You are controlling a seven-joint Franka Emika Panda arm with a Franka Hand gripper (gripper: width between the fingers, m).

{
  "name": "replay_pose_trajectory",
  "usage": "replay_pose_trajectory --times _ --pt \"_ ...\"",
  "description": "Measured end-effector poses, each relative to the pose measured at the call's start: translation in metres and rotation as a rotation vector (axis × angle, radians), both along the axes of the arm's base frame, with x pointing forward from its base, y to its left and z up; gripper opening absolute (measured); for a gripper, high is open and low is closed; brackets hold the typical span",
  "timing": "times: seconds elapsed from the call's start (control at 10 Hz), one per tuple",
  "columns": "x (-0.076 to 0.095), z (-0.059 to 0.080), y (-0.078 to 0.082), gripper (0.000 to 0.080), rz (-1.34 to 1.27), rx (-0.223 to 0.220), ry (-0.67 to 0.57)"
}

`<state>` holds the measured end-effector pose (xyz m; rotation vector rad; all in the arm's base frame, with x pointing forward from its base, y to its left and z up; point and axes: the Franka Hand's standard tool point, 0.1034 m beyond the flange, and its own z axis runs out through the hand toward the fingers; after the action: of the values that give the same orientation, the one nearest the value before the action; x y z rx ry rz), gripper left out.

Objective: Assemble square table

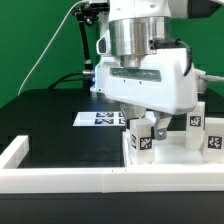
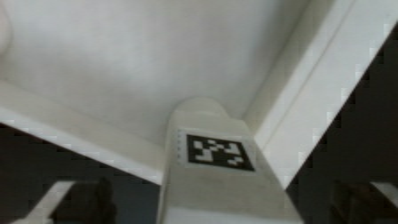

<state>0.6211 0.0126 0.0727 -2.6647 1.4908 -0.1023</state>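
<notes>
At the exterior view's left we see the black worktop [image 1: 50, 120], with the long low white wall [image 1: 60, 178] running along its near edge and turning up at the left corner. Further in, behind, the marker board [image 1: 100, 119] lies flat on the worktop, partly covered by the arm.

In the middle, the arm [image 1: 140, 45] comes down from above, and its gripper [image 1: 143, 128] hangs low over the square table top [image 1: 165, 155], which sits against the wall toward the exterior view's right. A tagged leg [image 1: 143, 138] stands upright on the top right below the gripper; in this view we cannot tell whether the fingers touch it.

Further right, two more legs [image 1: 194, 122] and [image 1: 212, 143] stand upright at the top's far side.

In the wrist view, the leg [image 2: 217, 160] rises between the fingertips [image 2: 54, 205], with dark gaps on both sides, so the pincer stands wide and grips nothing. Behind it lies the top's inner floor and raised rim [image 2: 311, 80].
</notes>
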Motion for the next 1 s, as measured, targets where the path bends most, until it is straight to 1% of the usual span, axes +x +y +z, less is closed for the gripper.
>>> replay_pose_trajectory --times 0.1,0.2,0.5,0.7,0.8,1.0 --pt "0.0005 0.0012 0.0009 0.0640 0.159 -0.015 -0.009" --pt "0.0010 0.0019 0.0002 0.0648 0.261 -0.025 -0.015" --pt "0.0007 0.0017 -0.0009 0.0649 0.705 -0.072 -0.034" --pt "0.0005 0.0016 0.0011 0.0649 0.850 -0.087 -0.039" --pt "0.0006 0.0015 0.0012 0.0649 0.954 -0.104 -0.041" --pt "0.0008 0.0020 -0.0025 0.0649 1.070 -0.121 -0.042"
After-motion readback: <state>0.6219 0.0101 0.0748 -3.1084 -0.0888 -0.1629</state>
